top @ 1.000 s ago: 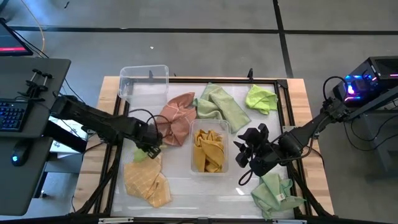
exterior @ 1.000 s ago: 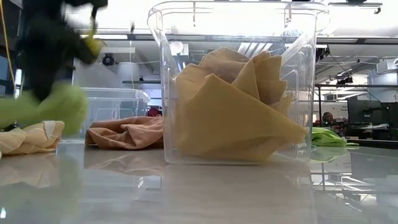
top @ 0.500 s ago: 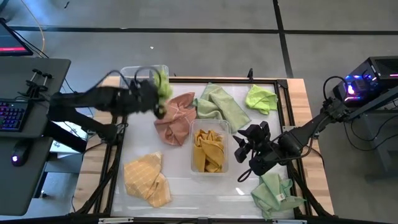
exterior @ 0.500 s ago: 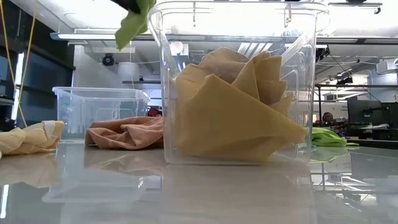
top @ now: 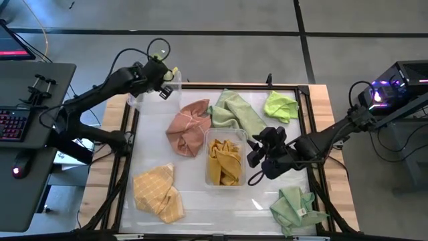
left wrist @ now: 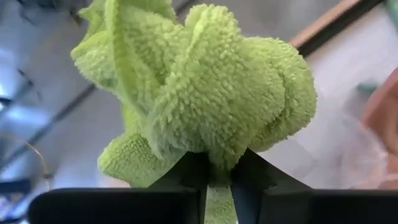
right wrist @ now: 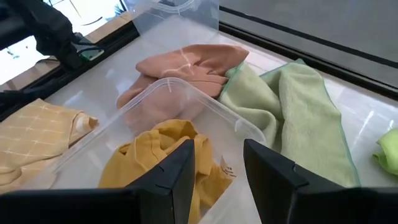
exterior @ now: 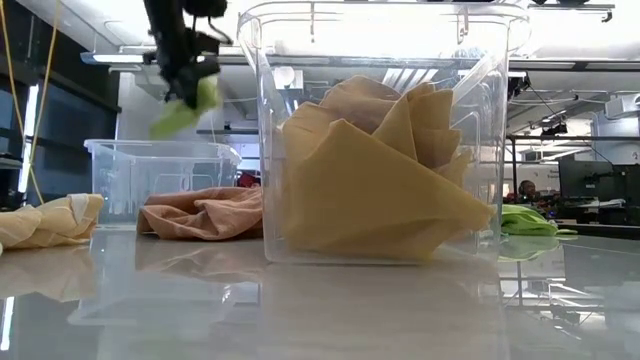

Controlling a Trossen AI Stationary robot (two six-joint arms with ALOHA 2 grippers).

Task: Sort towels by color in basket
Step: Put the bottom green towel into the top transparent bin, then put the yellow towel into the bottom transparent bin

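The left gripper (top: 165,79) hangs in the air over the empty clear plastic basket (top: 143,88) at the far left corner of the table (top: 328,100), and its jaws are starting to let go of a small lime green fluffy towel (left wrist: 199,99), which bunches up just above the fingers (left wrist: 186,171) in the left wrist view. In the low view this towel (exterior: 182,108) hangs above the rim of the empty basket (exterior: 160,180). Beside that basket a salmon pink crumpled towel (top: 188,127) lies on the table, and it touches the second clear plastic basket (top: 225,161), which stands in the middle and holds a mustard yellow towel (top: 224,162). A pale sage green towel (top: 237,114) is spread just behind the middle basket, against the pink one, and another lime green towel (top: 281,106) lies near the far right edge. A pale yellow towel with a grid pattern (top: 159,194) lies at the near left, and one more pale green towel (top: 297,209) lies at the near right corner. The right gripper (top: 257,157) waits just beside the right wall of the middle basket, with its jaws partly apart and nothing between them. A dark desk with a keyboard (top: 13,124) stands to the left of the table.
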